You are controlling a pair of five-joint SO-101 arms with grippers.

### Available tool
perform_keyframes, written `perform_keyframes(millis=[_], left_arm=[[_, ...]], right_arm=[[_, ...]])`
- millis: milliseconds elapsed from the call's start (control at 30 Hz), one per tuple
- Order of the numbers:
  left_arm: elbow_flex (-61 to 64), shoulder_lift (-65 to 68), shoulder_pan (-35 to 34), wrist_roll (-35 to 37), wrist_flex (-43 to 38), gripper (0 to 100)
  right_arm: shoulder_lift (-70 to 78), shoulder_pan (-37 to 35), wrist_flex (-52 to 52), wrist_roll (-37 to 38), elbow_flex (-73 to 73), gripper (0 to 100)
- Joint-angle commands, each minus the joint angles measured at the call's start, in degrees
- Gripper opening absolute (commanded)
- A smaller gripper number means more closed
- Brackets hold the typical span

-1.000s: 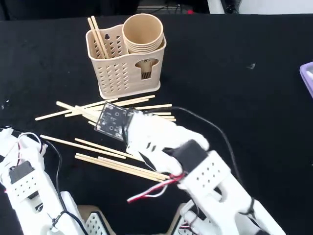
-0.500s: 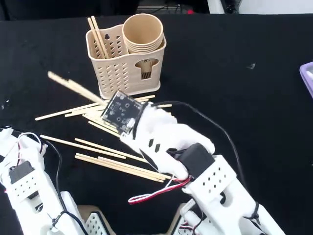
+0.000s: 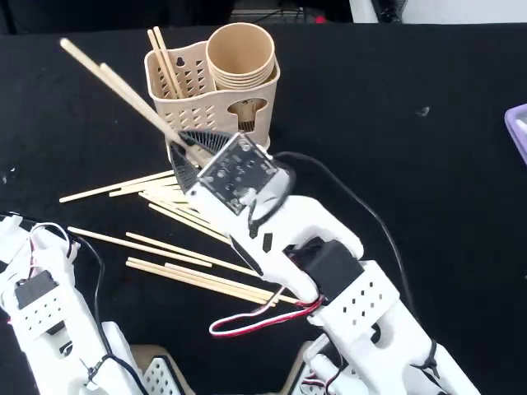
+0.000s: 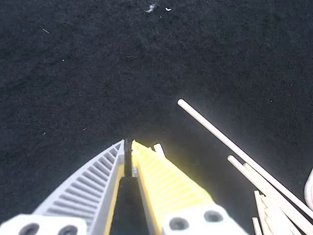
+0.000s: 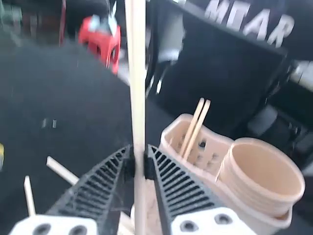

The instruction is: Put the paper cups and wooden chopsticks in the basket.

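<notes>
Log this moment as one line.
right gripper: shut on held chopsticks, tilted, near basket | left gripper: shut | paper cups: in basket | loose chopsticks: on table

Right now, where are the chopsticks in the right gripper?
High view: the chopsticks slant up from the right gripper, by the left end of the basket, not inside.

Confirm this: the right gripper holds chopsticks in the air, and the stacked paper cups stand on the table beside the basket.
Not quite. The right gripper does hold chopsticks in the air, but the stacked paper cups sit inside the basket, as the high view shows.
</notes>
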Motion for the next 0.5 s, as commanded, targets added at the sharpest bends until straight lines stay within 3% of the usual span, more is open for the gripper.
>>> perform_keyframes(millis=[0, 233, 467], left_arm=[[-3.38, -1.05, -0.13, 0.44, -0.18, 3], [-3.38, -1.05, -0.13, 0.44, -0.18, 3], [-3.38, -1.05, -0.13, 0.44, -0.18, 3]], right_arm=[[-1.19, 0.88, -6.95, -0.53, -2.95, 1.1], [0.57, 0.88, -24.79, -0.53, 0.66, 1.1], [16.75, 1.32, -43.87, -0.18, -3.3, 1.1]])
